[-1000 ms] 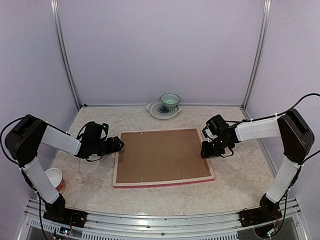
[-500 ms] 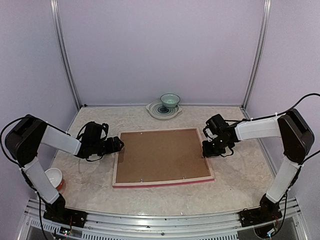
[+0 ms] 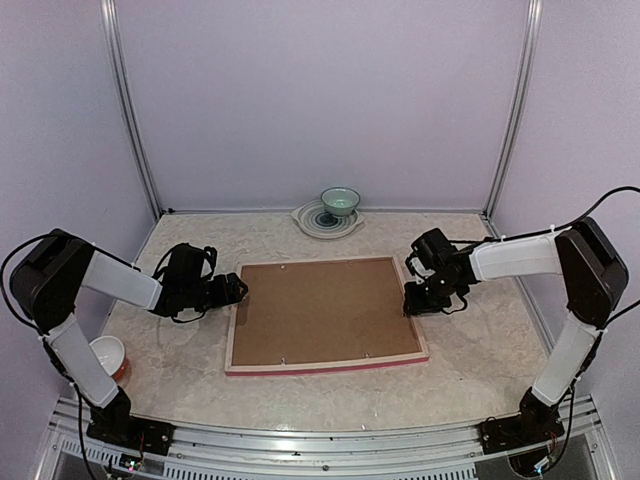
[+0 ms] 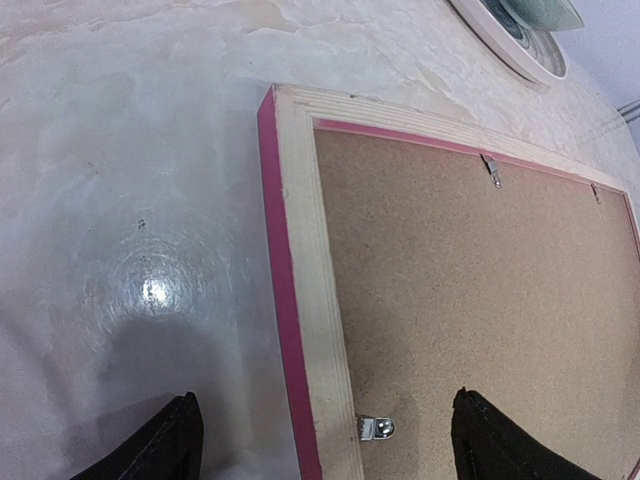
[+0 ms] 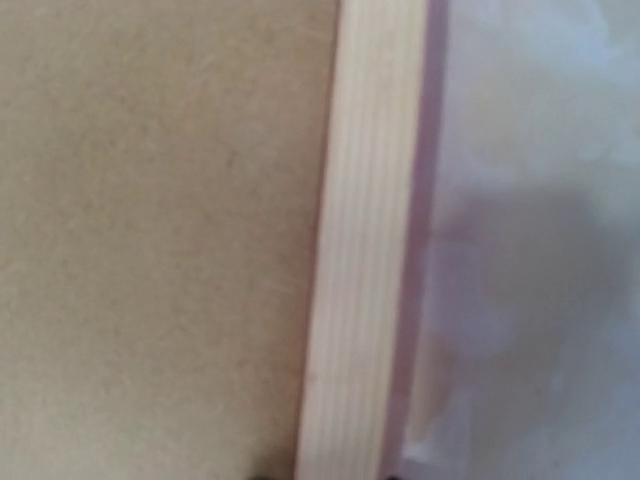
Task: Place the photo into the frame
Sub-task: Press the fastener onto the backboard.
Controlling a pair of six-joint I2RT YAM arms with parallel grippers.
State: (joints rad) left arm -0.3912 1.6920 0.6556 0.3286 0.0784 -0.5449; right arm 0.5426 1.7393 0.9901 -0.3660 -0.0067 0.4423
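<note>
The frame (image 3: 330, 366) lies face down on the table, pale wood back up, with pink edges showing. Brown hardboard backing (image 3: 325, 310) fills it, held by small metal clips (image 4: 375, 428). The photo is hidden. My left gripper (image 3: 238, 290) is open. Its jaws straddle the frame's left rail (image 4: 300, 250) without touching it, one over the table and one over the backing (image 4: 480, 300). My right gripper (image 3: 410, 303) sits low on the right rail (image 5: 365, 250). Its dark tips just show on either side of the rail, closed to about its width.
A patterned plate (image 3: 310, 218) with a green bowl (image 3: 340, 201) on it stands at the back centre, and its rim shows in the left wrist view (image 4: 505, 45). A red-and-white bowl (image 3: 107, 355) sits at the near left under the left arm. Walls enclose the table.
The frame's right side and my right gripper have not shifted. The left arm has not moved.
</note>
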